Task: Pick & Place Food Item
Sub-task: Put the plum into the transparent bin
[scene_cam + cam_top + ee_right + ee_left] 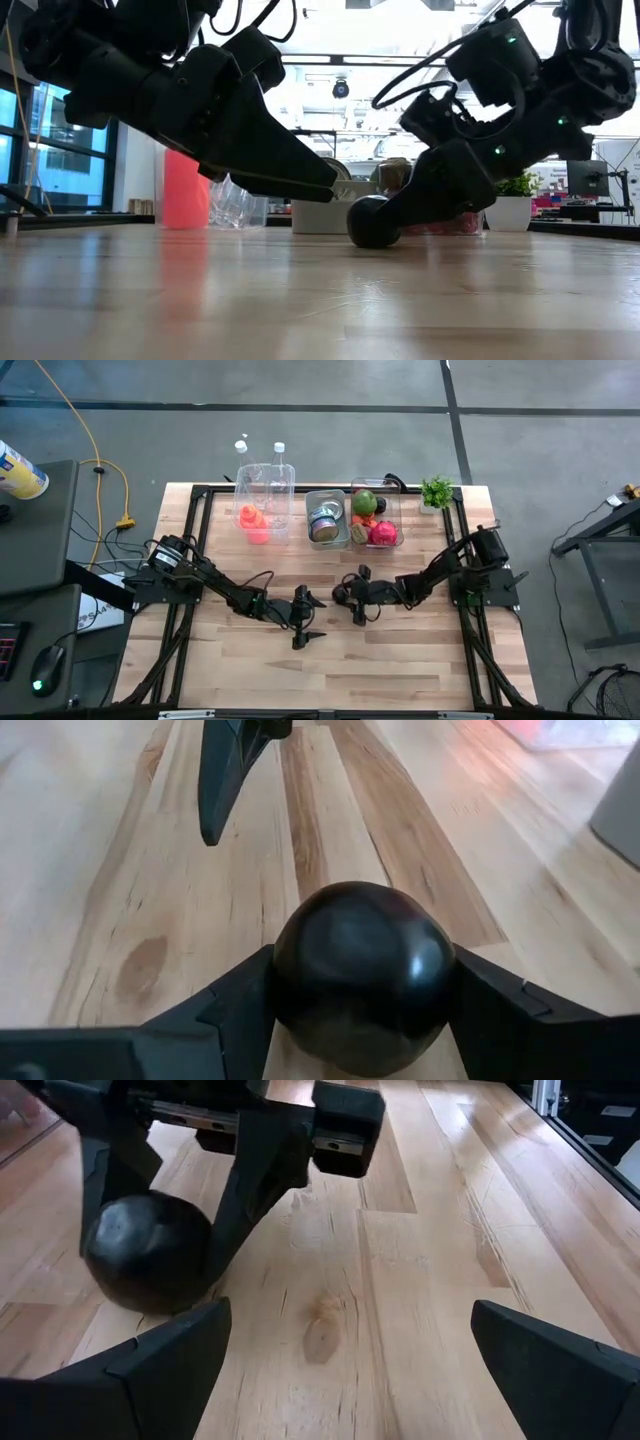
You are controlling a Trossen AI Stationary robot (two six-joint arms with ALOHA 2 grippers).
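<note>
A dark, round, plum-like fruit [365, 975] rests on its underside on the wooden table [400, 660], near the middle. My right gripper [350, 598] reaches it from the table's right and is shut on it; the low view shows the same fruit [373, 222] at the fingertips. My left gripper [350, 1380] stands open a short way to the fruit's left [305, 618], pointing at the fruit [148, 1250] with nothing between its fingers. One left finger [225, 770] shows beyond the fruit in the right wrist view. My right gripper has the fruit between its two fingers [235, 1005], one on each opposite side [290, 970] at about mid-height. The fingers slant down from the table's right side. The fruit still sits with its underside [373, 245] on the table.
Along the far edge stand clear bins: one [265, 490] beside an orange-red item [253, 523], one with a can [327, 520], one with fruit [375, 515]. A small potted plant [436, 492] stands at the far right. Bare wood lies toward the near edge.
</note>
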